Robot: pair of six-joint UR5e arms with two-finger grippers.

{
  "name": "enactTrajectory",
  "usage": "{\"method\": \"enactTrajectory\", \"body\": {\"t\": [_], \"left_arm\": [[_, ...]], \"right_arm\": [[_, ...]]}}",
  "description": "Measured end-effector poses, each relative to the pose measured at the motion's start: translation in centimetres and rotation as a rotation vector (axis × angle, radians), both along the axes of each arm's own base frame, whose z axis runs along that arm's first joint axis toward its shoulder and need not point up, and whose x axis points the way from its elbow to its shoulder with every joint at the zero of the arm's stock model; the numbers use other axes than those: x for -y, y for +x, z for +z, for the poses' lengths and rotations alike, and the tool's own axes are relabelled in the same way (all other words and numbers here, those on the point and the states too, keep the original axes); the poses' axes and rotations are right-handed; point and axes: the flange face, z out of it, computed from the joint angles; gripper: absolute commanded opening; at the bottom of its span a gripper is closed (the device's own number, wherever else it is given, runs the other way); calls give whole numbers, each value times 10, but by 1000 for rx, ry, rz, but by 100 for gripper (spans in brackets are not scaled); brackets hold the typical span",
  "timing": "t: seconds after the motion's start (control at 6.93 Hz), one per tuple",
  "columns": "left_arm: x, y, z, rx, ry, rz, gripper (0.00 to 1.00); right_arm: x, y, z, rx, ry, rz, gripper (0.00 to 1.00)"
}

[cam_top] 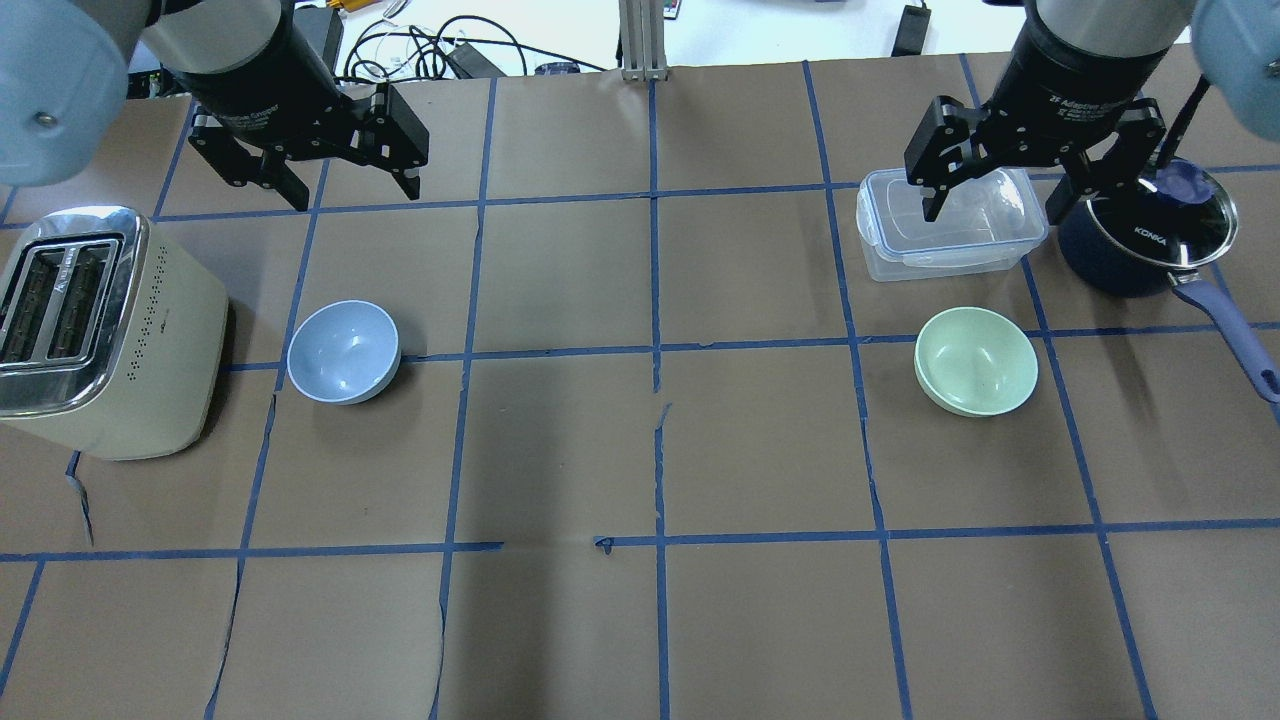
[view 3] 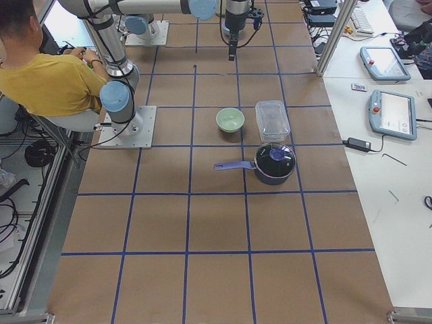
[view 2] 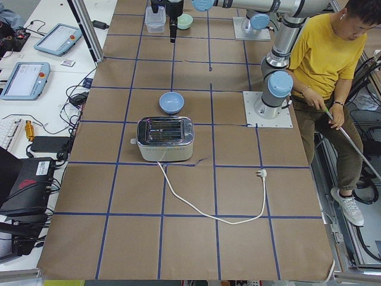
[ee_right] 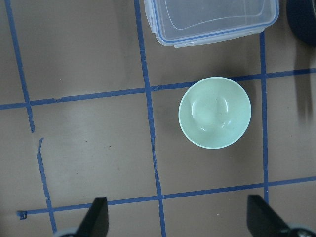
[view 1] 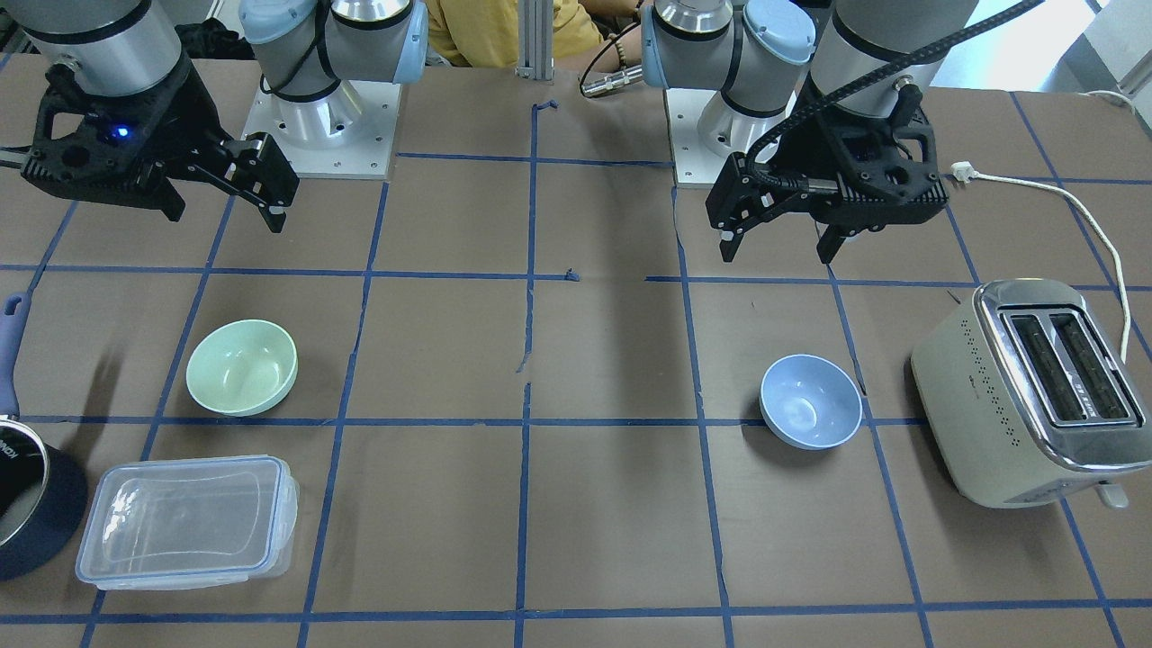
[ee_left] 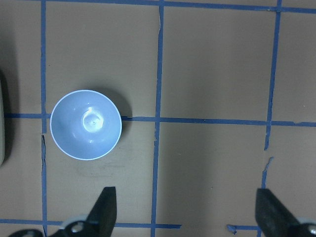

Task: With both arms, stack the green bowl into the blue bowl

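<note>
Hands first: the left hand (cam_top: 355, 190) hangs in the air with its fingers spread wide and nothing between them. The right hand (cam_top: 995, 205) is the same deal, wide and empty. Neither one touches anything. The left wrist view looks straight down at the blue bowl (ee_left: 86, 125), which sits upright on the surface (cam_top: 650, 450) near the toaster (cam_top: 100, 330), toward the robot's left end. The right wrist view has the green bowl (ee_right: 215, 112) below it, also upright, near the clear container (cam_top: 950, 225) and a dark lidded pot (cam_top: 1145, 235) at the opposite end. So the two bowls are well apart, with most of the surface between them. Far as I can tell, nothing of the job is done yet: no bowl gripped, none lifted, no stacking. My guess at what's left is that the right hand comes down on the green bowl's rim and carries it across, maybe with the left hand bringing the blue one toward the middle. Then it sets it inside the blue bowl.
</note>
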Motion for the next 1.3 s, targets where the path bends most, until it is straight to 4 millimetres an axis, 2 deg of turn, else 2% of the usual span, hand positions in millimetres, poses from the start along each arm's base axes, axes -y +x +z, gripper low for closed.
{"method": "enactTrajectory", "body": {"t": [0.43,0.87,1.3], "left_arm": [[1,5,0,3,4,7,100],[0,6,3,2,-4,8,100],[-2,7,4,3,-6,10,100]], "right_arm": [[1,-1,2,-3,-8,0,100],[-5,0,12,-3,-19,0,100],[-6,-1,10,-12,-13,0,100]]}}
